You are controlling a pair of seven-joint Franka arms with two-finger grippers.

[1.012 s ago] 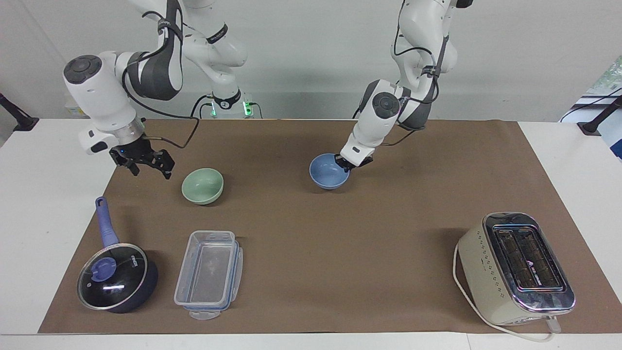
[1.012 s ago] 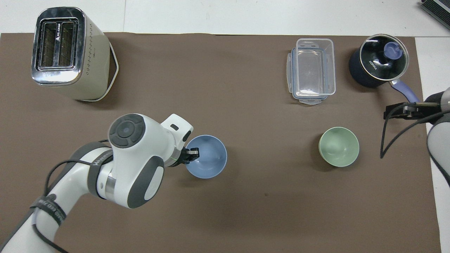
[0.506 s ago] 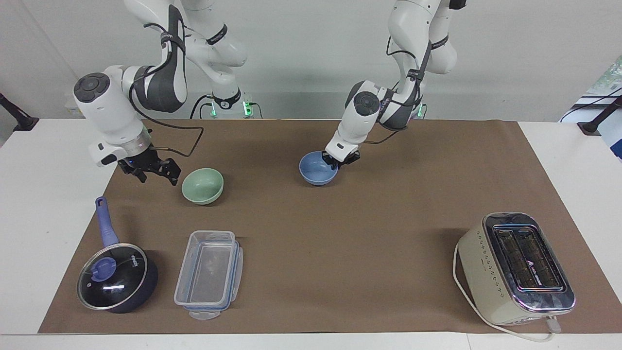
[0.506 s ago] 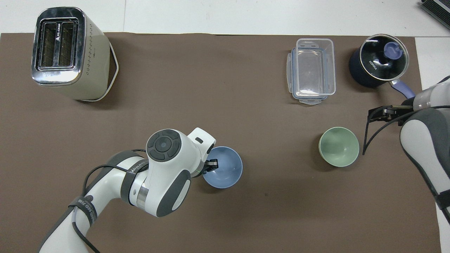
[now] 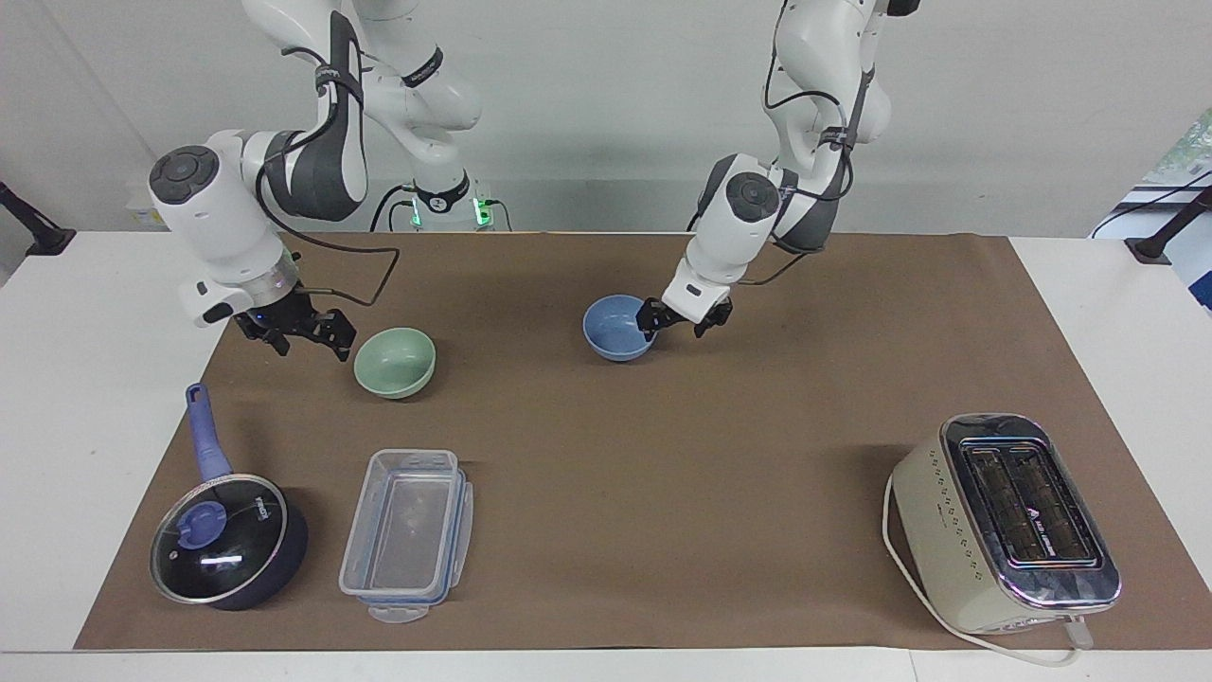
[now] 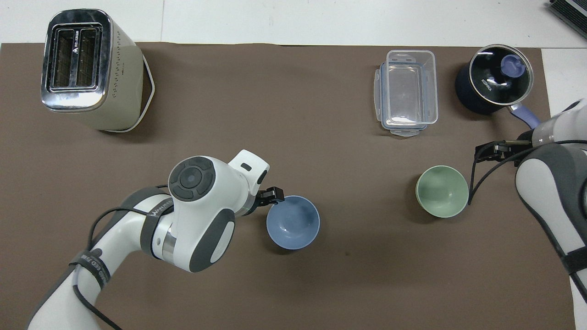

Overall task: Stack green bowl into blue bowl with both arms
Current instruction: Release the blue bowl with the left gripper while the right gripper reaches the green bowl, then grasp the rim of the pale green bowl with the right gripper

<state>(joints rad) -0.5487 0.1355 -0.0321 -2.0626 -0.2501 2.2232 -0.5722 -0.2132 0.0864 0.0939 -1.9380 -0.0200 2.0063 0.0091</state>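
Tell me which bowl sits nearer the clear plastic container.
The green bowl, toward the right arm's end beside the container; the blue bowl sits mid-table.

Two white jointed arms, left arm (image 5: 757, 213) and right arm (image 5: 222, 218), each with dark grey joint sections, round grey end caps, looping black cables, black lettered wrist bands and black two-finger grippers.

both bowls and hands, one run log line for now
left hand: open beside blue bowl | right hand: open beside green bowl | unstacked
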